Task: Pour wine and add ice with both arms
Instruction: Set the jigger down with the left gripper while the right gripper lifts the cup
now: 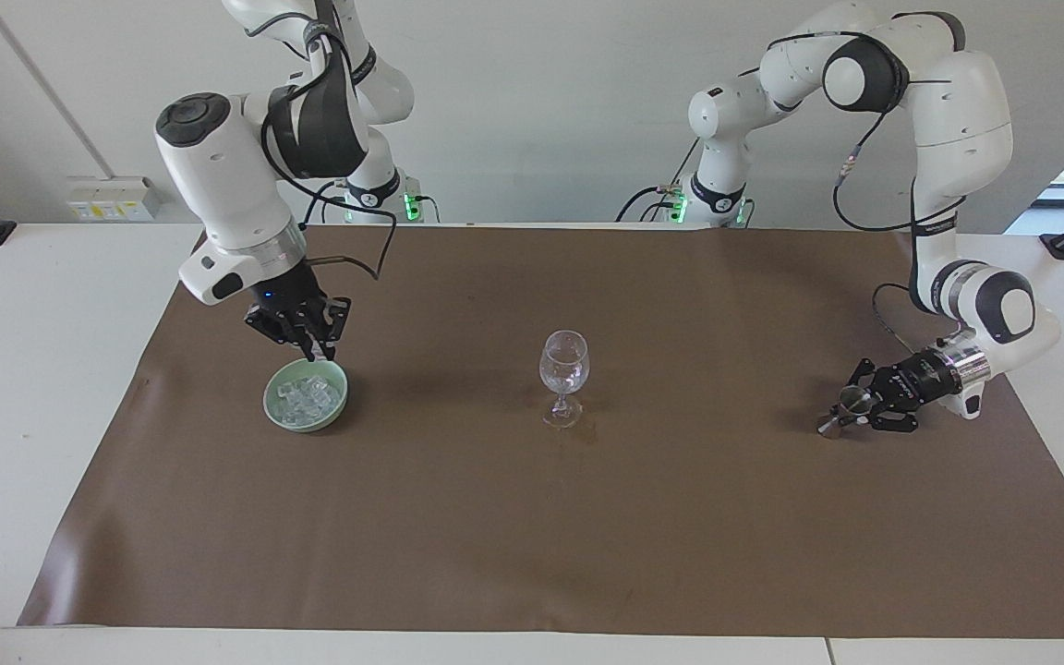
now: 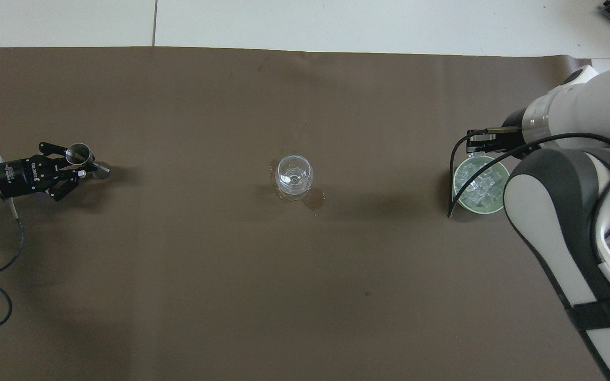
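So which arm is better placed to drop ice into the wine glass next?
The right one, I'd judge. The right gripper is raised just over the green bowl of ice; the left gripper holds the metal jigger down at the mat, away from the wine glass.

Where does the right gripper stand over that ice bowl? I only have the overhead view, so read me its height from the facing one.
Observer: The right gripper hangs clear above the rim of the pale green bowl, holding an ice cube and not touching the bowl.
Operator: Now the left arm. Tell me how the jigger sits.
Observer: The left gripper holds the jigger tilted and low, one cup end down close to the brown mat. I cannot tell whether it touches.
Operator: Give me the glass.
Observer: The wine glass stands upright on its stem, apart from both grippers.
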